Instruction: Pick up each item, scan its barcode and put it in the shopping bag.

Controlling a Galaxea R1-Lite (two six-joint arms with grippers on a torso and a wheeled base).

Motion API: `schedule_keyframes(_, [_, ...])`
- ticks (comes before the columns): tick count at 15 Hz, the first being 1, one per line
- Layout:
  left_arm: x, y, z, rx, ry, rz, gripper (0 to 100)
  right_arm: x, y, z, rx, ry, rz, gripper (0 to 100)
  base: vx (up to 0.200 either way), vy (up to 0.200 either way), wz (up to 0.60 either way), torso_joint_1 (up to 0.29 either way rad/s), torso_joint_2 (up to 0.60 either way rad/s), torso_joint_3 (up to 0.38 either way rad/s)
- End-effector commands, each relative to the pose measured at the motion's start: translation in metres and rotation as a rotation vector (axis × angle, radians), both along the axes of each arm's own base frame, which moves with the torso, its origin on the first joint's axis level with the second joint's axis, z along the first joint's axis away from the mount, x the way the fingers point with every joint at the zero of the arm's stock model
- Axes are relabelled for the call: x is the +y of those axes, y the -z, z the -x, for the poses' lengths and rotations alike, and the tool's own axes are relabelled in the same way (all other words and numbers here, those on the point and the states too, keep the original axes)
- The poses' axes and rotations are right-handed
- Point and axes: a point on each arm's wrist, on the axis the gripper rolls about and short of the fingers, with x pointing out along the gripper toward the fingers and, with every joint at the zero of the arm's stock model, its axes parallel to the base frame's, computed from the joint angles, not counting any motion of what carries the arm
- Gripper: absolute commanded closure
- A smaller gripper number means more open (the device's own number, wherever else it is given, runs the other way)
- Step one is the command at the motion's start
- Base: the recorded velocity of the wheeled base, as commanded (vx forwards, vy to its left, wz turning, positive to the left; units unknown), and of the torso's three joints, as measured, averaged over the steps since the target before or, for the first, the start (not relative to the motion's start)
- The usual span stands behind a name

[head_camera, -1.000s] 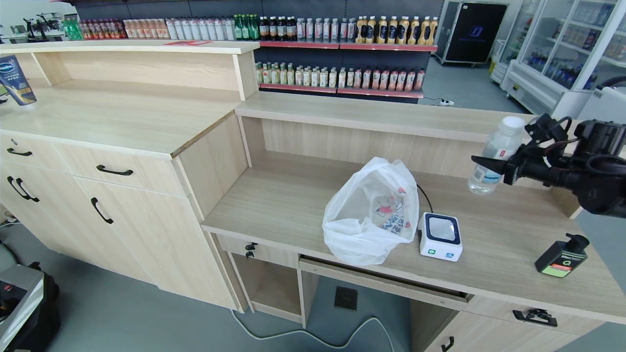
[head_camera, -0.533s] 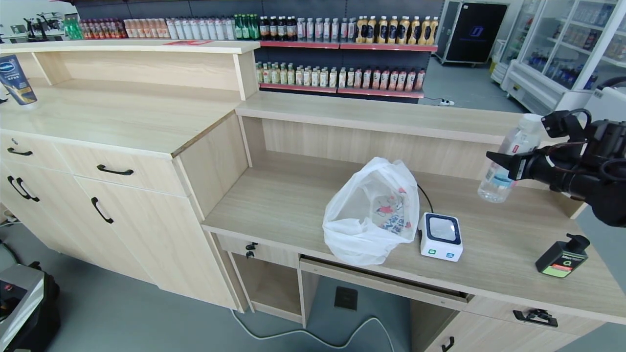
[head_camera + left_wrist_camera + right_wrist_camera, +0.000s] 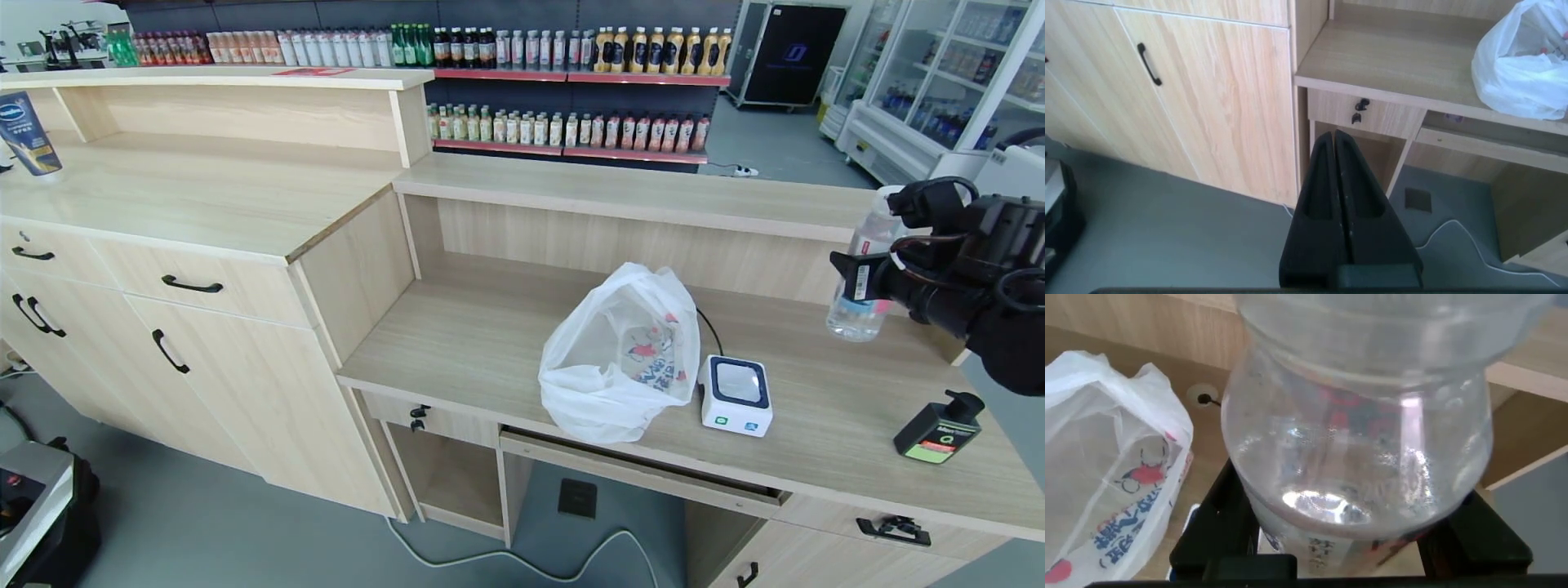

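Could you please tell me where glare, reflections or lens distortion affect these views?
Head view: the wide lens splays the light wooden cupboard fronts, and the white scanner's window carries a pale sheen. Right wrist view: the clear plastic water bottle in the right tool shows bright highlights and warps the wood behind. Left wrist view: even light, no glare on the shut left tool.

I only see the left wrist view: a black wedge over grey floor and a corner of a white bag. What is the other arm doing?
Observer: The right gripper is shut on a clear water bottle, over the right part of the counter.
Operator: Where does it get scanned?
Observer: A small white scanner sits on the counter, close beside the shopping bag.
Operator: Anything else waiting?
Observer: A black pump bottle stands near the counter's right end.
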Motion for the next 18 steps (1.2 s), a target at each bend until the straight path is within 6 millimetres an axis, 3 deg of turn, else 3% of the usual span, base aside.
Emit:
schedule_keyframes(1, [0.0,0.0,0.0,0.0,-0.001,0.0,100,0.003,-0.004,0.004,-0.005,-0.007,0.021,100,0.0,0.0,0.6,-0.002,0.0,0.002])
schedule_keyframes(7, [0.0,0.0,0.0,0.0,-0.001,0.0,100,0.012,-0.007,0.001,-0.083,-0.04,0.066,100,0.0,0.0,0.6,0.002,0.0,0.002])
schedule_keyframes(8, [0.0,0.0,0.0,0.0,-0.001,0.0,100,0.01,-0.002,-0.003,-0.093,-0.13,0.057,100,0.0,0.0,0.0,0.0,0.0,0.0])
schedule_keyframes(11, [0.0,0.0,0.0,0.0,-0.001,0.0,100,-0.009,0.029,-0.015,-0.014,-0.288,0.034,100,0.0,0.0,0.0,0.0,0.0,0.0])
schedule_keyframes(18, [0.0,0.0,0.0,0.0,-0.001,0.0,100,-0.043,0.096,-0.046,0.128,-0.225,-0.016,100,0.0,0.0,0.0,0.0,0.0,0.0])
